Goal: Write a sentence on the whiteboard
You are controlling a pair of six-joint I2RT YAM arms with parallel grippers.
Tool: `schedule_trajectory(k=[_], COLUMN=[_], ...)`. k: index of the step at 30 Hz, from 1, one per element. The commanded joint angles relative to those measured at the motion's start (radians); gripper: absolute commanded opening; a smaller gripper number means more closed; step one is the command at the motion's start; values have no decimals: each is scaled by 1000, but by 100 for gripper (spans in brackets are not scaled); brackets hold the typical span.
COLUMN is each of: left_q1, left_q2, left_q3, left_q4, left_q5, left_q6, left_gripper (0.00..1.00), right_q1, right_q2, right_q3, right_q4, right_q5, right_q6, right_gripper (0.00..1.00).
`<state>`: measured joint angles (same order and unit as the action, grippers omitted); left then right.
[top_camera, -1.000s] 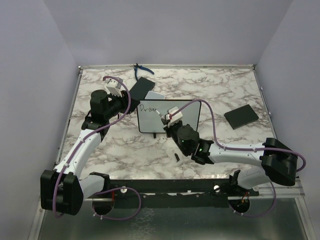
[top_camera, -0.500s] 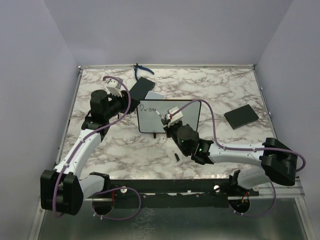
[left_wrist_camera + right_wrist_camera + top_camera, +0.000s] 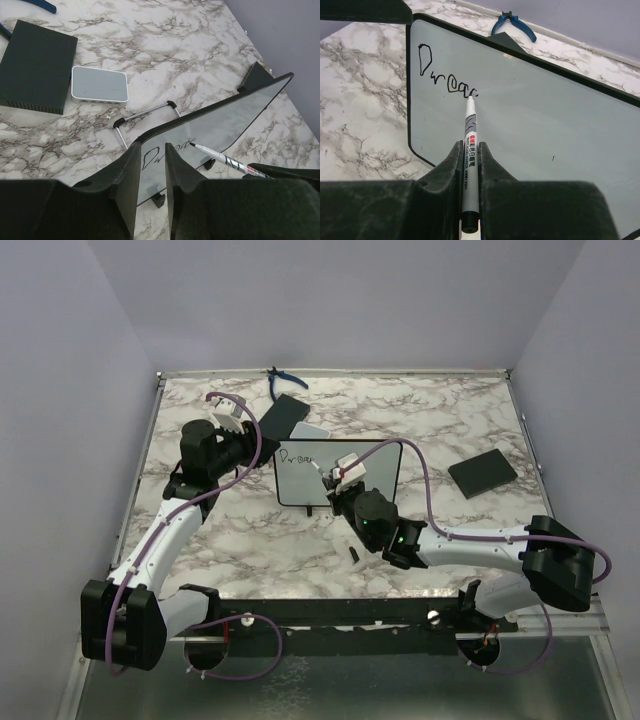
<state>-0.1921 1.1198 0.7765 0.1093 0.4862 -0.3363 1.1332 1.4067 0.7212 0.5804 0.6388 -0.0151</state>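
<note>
On the marble table [image 3: 450, 430], the whiteboard [image 3: 298, 482] stood tilted on its feet near the middle. The left gripper [image 3: 152, 150] was partly open beside its upper left corner, and the right gripper [image 3: 469, 147] was closed tight on a marker [image 3: 470, 127]. The marker's tip touched the end of the sentence [image 3: 447, 80], which read roughly "Drea".

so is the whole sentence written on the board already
No, the whiteboard carries only the start of the sentence, roughly "Drea", with the marker tip resting at its last letter.
</note>
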Motion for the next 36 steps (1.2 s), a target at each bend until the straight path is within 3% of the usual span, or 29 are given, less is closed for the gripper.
schedule_trajectory(k=[1,17,36], left_q1=[-3,-4,-3], left_q2=[-17,-18,-20], left_q3=[-10,-10,-11], left_q4=[4,5,5], left_q5=[12,12,12], left_q6=[-1,-1,-1], left_gripper=[27,27,27], right_q1=[3,5,5], right_q2=[12,5,-1], right_q3=[-2,-9,5], right_q4=[-33,-45,64], right_q5=[20,26,69], right_q6=[12,48,-39], right_gripper=[0,0,0])
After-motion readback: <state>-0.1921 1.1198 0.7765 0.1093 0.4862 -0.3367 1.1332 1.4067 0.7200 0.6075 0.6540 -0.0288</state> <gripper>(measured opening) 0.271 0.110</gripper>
